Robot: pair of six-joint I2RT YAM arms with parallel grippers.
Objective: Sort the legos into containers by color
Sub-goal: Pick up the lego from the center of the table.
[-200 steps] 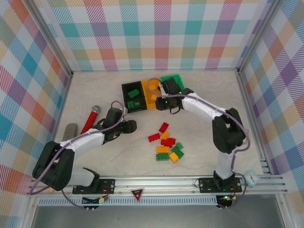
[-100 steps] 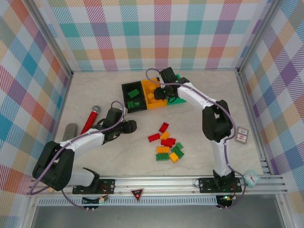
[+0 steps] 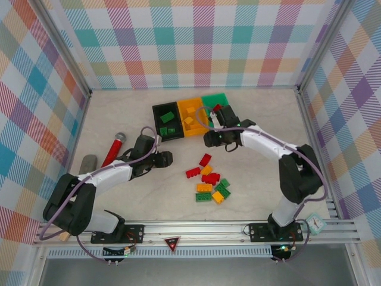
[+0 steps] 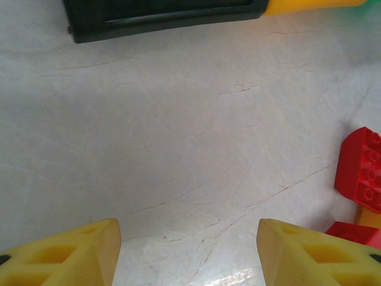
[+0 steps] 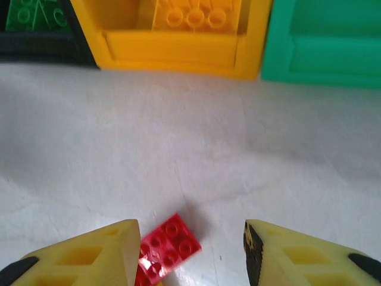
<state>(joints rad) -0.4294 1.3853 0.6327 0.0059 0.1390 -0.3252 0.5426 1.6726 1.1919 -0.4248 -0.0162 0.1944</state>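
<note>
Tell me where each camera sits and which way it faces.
Top external: above and behind the bases, looking down on the table and loose legos; left arm, right arm, left gripper and right gripper show.
Left wrist: low over the table, facing the black bin; its open yellow fingers at the bottom.
Right wrist: facing the orange-yellow bin and green bin, a red lego near its open fingers.
Shared: both wrist views catch the black and orange-yellow bins.

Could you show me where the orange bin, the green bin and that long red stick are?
orange bin (image 5: 172, 50): right wrist view, on its front wall.
green bin (image 5: 324, 56): right wrist view, on its front wall.
red stick (image 3: 111, 154): top external view, on the middle of its red shaft.
</note>
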